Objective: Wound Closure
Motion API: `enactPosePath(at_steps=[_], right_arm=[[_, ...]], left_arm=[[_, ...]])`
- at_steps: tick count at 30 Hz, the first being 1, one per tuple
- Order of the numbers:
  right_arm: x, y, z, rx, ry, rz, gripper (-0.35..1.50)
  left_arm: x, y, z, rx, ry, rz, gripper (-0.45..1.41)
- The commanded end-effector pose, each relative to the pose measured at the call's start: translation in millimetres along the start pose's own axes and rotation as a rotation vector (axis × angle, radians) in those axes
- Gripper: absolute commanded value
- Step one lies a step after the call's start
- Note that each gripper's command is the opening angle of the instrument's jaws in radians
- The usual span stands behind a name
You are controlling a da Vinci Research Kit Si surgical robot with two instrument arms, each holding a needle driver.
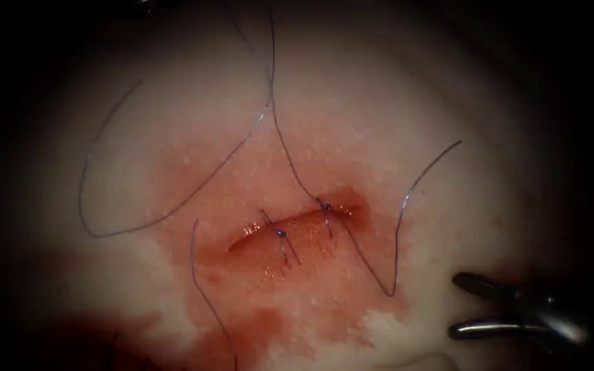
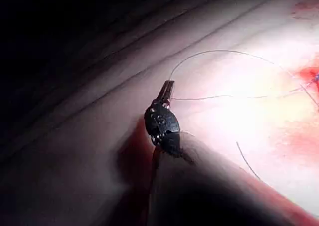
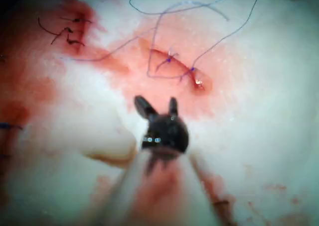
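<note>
The cut lies across the middle of the tissue, with two tied stitches across it, one knot left of the other. Long blue thread loops over the tissue left of the cut and runs up from the right-hand knot. My right tool hovers low on the right of the cut, jaws open and holding nothing; the same open jaws sit short of the cut. My left tool has its jaws shut, with thread running off from them.
Red fluid pools below and left of the cut and stains the tissue around it. A free thread tail curves up right of the cut. An older group of dark stitches sits on another stained patch.
</note>
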Motion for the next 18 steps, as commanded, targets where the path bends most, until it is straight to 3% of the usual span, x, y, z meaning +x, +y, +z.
enactPosePath(at_steps=[1, 6, 10, 18], right_arm=[[0.8, 3.3, 1.1, -0.031, -0.013, 0.009, 1.16], [1.9, 7.2, 3.2, -0.072, -0.002, 0.025, 1.14], [3.5, 10.7, 7.6, -0.081, 0.002, 0.036, 1.14], [4.9, 11.2, 13.0, 0.019, -0.001, 0.063, 1.23]], left_arm=[[0.5, 0.1, 0.9, -0.029, 0.017, -0.008, -0.45], [1.9, 1.3, 1.6, -0.063, 0.039, -0.013, -0.45], [4.2, 2.3, 2.2, -0.087, 0.069, -0.020, -0.45], [7.6, 4.0, 3.0, -0.104, 0.092, -0.008, -0.45]])
